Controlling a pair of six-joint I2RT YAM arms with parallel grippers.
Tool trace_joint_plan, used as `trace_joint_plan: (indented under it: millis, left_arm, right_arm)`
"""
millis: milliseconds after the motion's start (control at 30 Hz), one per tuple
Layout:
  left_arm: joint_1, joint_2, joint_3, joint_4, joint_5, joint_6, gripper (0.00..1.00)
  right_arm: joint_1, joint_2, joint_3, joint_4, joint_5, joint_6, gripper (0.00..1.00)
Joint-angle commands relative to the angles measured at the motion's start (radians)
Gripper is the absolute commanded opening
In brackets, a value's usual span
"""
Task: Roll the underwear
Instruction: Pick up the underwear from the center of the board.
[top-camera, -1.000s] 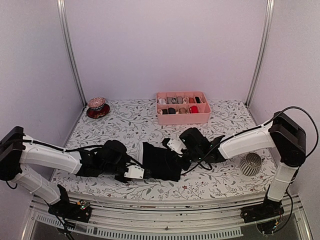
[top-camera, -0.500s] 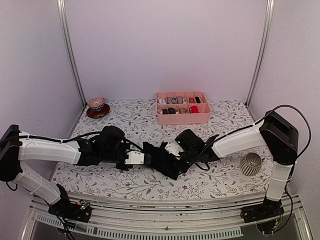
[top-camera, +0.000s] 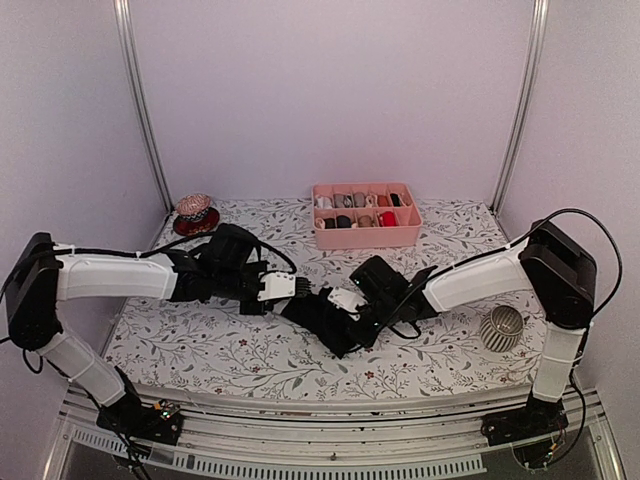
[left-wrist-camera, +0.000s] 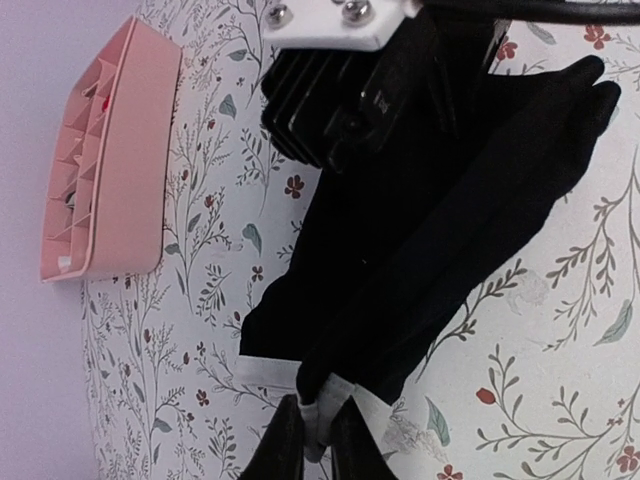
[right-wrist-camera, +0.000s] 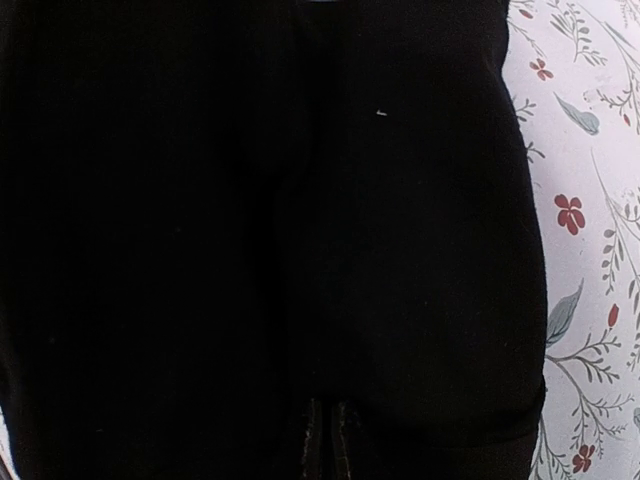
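Note:
The underwear (top-camera: 322, 316) is a black brief with a narrow whitish trim (left-wrist-camera: 318, 412), lying bunched on the floral cloth at mid-table. My left gripper (top-camera: 299, 288) comes in from the left. In the left wrist view its fingers (left-wrist-camera: 284, 450) are shut on a pinched fold of the trim, and the black fabric (left-wrist-camera: 420, 260) stretches away toward the right gripper's black body (left-wrist-camera: 380, 90). My right gripper (top-camera: 348, 312) sits on the brief's right side. Black fabric (right-wrist-camera: 280, 220) fills the right wrist view, with the narrow fingertips (right-wrist-camera: 325, 445) shut in it.
A pink divided tray (top-camera: 366, 235) with small fabric rolls stands at the back centre and shows in the left wrist view as the pink tray (left-wrist-camera: 105, 160). A red dish with a patterned bundle (top-camera: 195, 213) is back left. A ribbed silver object (top-camera: 501, 326) lies at the right.
The left gripper moved away from the front edge with the brief, while the right one stayed roughly in place. The left one travelled farther back and right, so the fabric is now more bunched and angled between them.

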Motion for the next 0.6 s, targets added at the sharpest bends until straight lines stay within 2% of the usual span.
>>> trace_joint_plan:
  millis: [0,400,567]
  left_arm:
    - [0.015,0.028,0.027,-0.055,0.032,-0.01,0.12]
    - [0.016,0.061,0.056,-0.078,0.037,-0.005,0.12]
    - [0.017,0.066,0.063,-0.086,0.041,-0.004,0.13]
  right_arm:
    - [-0.02,-0.011,0.025,-0.059,-0.066,0.019,0.09]
    - [-0.071,-0.096,0.024,-0.049,-0.022,0.048,0.1]
    - [-0.087,-0.073,0.031,-0.057,0.004,0.055,0.09]
